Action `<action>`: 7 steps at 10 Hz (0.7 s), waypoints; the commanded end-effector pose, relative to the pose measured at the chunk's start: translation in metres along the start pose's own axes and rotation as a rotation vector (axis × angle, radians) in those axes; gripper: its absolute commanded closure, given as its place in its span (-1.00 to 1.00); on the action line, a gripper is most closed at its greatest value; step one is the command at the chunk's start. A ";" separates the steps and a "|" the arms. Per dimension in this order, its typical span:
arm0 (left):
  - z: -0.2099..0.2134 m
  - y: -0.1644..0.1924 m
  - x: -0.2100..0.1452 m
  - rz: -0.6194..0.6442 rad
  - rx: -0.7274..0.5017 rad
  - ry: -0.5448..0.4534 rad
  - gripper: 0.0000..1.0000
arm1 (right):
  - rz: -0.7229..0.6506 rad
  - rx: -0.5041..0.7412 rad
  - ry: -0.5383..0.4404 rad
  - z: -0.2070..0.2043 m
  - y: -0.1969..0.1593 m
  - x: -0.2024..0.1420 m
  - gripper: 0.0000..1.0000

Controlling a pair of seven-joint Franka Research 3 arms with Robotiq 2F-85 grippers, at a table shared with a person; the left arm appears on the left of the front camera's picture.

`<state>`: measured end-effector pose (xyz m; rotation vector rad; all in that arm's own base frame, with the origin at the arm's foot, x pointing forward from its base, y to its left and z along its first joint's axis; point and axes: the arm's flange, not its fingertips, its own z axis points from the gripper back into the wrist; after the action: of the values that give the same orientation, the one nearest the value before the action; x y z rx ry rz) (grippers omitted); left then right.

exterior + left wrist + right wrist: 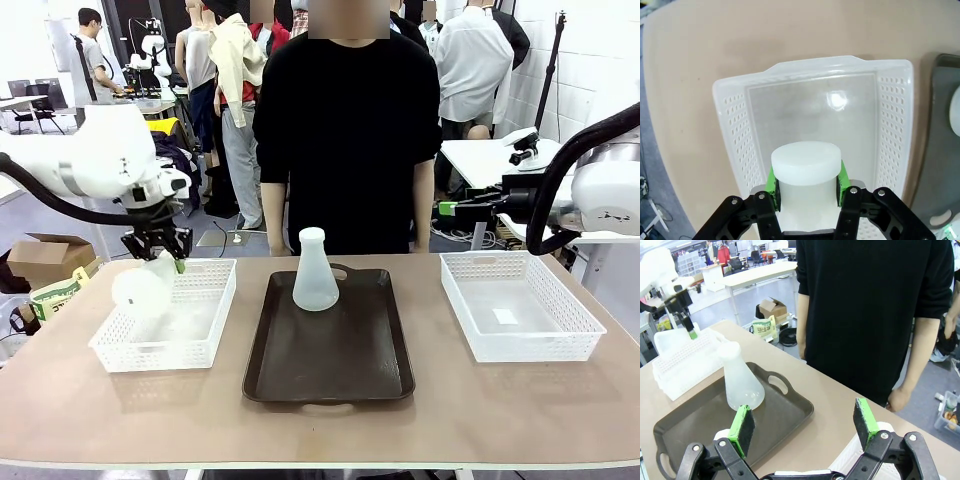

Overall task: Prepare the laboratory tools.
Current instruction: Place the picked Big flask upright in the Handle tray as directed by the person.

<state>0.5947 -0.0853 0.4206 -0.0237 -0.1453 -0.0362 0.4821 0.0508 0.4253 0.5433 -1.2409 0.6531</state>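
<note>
One frosted-white conical flask (314, 272) stands upright at the far end of the dark brown tray (330, 350), and is also visible as the flask (742, 380) in the right wrist view. A second flask (140, 290) hangs tilted over the left white mesh basket (200, 345), its neck in my left gripper (160, 248). In the left wrist view that gripper (806, 182) is shut on the flask (806, 160), a green pad on each side. My right gripper (805, 422) stands open and empty, above the table's right side, facing the tray and the person.
A person in a black top (345, 110) stands at the far edge behind the tray, arms down. An empty white mesh basket (520, 345) sits on the right. The left basket's floor (810, 115) is bare. The right arm (600, 190) hovers beyond the right basket.
</note>
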 end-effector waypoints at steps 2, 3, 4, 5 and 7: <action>0.040 0.012 -0.032 -0.058 -0.107 -0.069 1.00 | -0.007 -0.007 0.016 0.001 0.001 0.002 -1.00; 0.053 0.011 -0.040 -0.071 -0.135 -0.109 1.00 | -0.007 -0.007 0.016 0.001 0.001 0.002 -1.00; 0.061 0.010 -0.046 -0.080 -0.157 -0.133 1.00 | -0.007 -0.007 0.016 0.001 0.001 0.002 -1.00; 0.068 0.008 -0.050 -0.095 -0.173 -0.153 1.00 | -0.007 -0.007 0.016 0.001 0.001 0.002 -1.00; 0.072 0.008 -0.050 -0.082 -0.171 -0.172 1.00 | -0.007 -0.007 0.016 0.001 0.001 0.002 -1.00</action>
<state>0.5378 -0.0778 0.4912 -0.1707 -0.2941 -0.1191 0.4821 0.0508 0.4256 0.5431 -1.2413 0.6532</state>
